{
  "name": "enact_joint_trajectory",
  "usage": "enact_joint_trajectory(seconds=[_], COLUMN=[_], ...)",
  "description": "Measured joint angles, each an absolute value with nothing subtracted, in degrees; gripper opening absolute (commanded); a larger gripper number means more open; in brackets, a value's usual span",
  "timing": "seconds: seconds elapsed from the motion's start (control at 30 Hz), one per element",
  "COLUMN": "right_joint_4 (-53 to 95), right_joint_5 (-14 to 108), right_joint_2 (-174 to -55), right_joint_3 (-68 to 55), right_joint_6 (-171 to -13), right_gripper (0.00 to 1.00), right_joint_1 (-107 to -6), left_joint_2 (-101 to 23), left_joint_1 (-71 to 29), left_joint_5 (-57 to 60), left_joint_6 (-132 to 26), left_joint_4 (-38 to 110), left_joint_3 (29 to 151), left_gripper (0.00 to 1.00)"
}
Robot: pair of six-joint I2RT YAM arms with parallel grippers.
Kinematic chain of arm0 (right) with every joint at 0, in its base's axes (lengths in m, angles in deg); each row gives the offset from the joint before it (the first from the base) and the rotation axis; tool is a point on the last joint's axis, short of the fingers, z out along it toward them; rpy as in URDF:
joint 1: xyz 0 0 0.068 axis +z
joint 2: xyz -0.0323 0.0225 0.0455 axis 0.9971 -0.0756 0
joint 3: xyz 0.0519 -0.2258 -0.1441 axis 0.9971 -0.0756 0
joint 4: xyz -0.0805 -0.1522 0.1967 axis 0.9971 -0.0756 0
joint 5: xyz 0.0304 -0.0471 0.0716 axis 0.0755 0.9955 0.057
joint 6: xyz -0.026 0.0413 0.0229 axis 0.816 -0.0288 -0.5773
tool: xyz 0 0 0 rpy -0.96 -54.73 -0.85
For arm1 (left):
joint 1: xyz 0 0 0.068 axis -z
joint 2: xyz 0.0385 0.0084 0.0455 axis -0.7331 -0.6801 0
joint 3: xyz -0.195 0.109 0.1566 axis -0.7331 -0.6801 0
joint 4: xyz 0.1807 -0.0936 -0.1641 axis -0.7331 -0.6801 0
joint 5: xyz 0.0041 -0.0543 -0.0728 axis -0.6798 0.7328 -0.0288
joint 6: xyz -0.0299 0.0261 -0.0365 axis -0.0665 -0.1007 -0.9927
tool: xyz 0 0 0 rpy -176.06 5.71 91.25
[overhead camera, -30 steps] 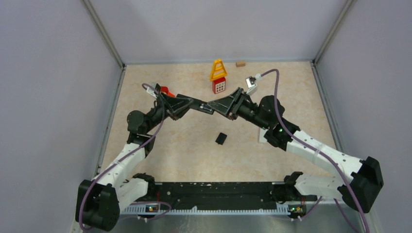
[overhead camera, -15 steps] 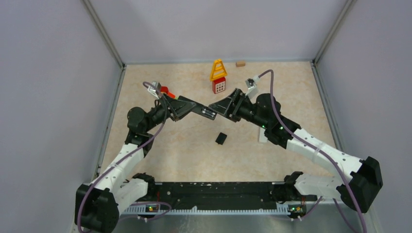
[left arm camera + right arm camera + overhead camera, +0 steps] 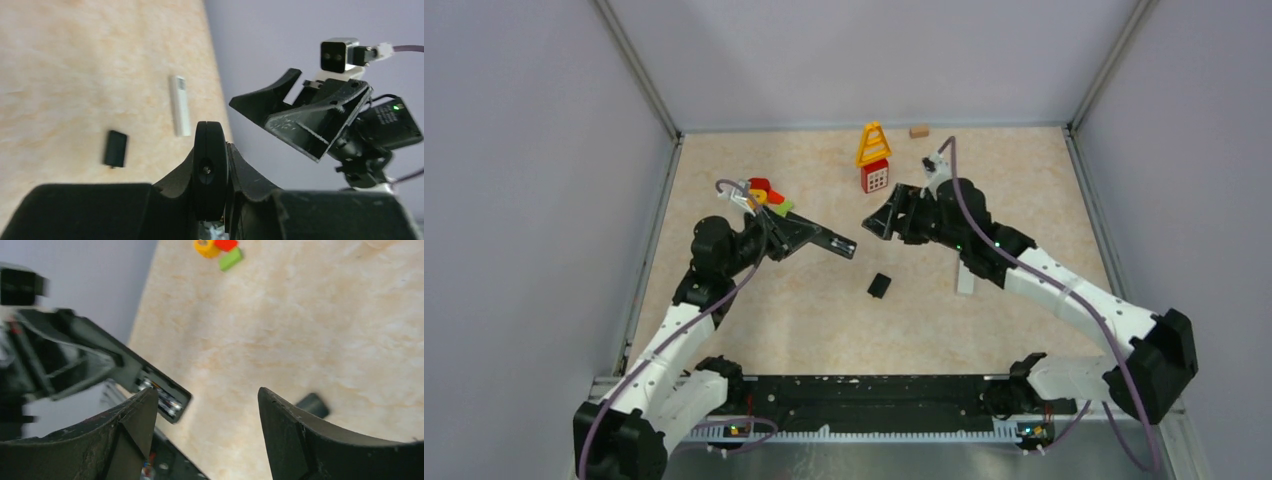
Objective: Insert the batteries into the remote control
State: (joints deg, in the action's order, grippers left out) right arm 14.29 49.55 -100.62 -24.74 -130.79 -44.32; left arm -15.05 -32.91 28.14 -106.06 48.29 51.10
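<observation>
One black remote [image 3: 834, 241], one white remote [image 3: 965, 280], one cover [image 3: 879, 285]

The beige stone-patterned worktop [image 3: 824, 320] looks smooth and dull. The long black plastic remote control [image 3: 829, 241] is dull too, and the small silvery batteries [image 3: 162, 397] in its open slot shine like metal. The little black plastic lid [image 3: 879, 285] is not shiny, and the thin white plastic stick [image 3: 965, 280] looks smooth. The right hand [image 3: 206, 395] is black plastic, rough and scuffed with pale marks. The yellow and red toy tower [image 3: 873, 158] is shiny plastic. The small brown block [image 3: 918, 131] looks like wood.
</observation>
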Motion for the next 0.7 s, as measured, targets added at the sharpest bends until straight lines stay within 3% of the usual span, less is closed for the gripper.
enact_joint_trajectory(seconds=[0.27, 0.5, 0.7], right_joint_4=[4.3, 0.9, 0.9], right_joint_5=[52.9, 62.8, 63.9], right_joint_2=[-118.1, -126.2, -130.7], right_joint_3=[-24.1, -23.5, -20.8], right_joint_6=[-115.5, -118.6, -114.7], right_gripper=[0.70, 0.36, 0.33], right_joint_1=[-43.9, -41.5, -40.6], left_joint_2=[-9.2, -8.4, -8.7], left_joint_1=[-32.9, -33.0, -33.0], left_joint_5=[11.0, 5.3, 6.1], left_joint_6=[-92.0, -87.9, -86.0], left_joint_4=[26.8, 21.4, 20.8], left_joint_3=[51.9, 51.9, 51.9], left_gripper=[0.00, 0.00, 0.00])
